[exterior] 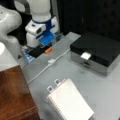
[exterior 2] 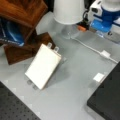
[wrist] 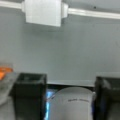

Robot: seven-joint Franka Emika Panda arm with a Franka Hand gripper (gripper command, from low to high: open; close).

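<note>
The gripper [exterior: 46, 43] sits well above the grey table [exterior: 100, 85] at the upper left of a front view and at the upper right of a front view [exterior 2: 102, 25]. In the wrist view its two dark fingers [wrist: 30, 92] stand apart at the lower corners, so the jaws are partly open and grip nothing. A pale rounded shape [wrist: 72, 102] shows between them at the bottom edge; what it is cannot be told. Nearest to the gripper is a small orange piece [exterior: 48, 50], just beside it on the table and at the wrist view's left edge [wrist: 5, 71]. A little further out runs a white cable with a blocky connector [exterior: 51, 61], which crosses the top of the wrist view [wrist: 42, 12]. Bare table lies between that cable and the fingers, offering open room there. Beyond the cable, a black box [exterior: 100, 47] with a small white tag [exterior: 85, 56] fills the right of a front view. A spiral notebook [exterior: 68, 101] lies flat at the bottom centre, well apart from the gripper. A dark wooden block [exterior: 12, 92] borders the table at the lower left. The widest free stretch is the table's middle, between cable, box and notebook.
</note>
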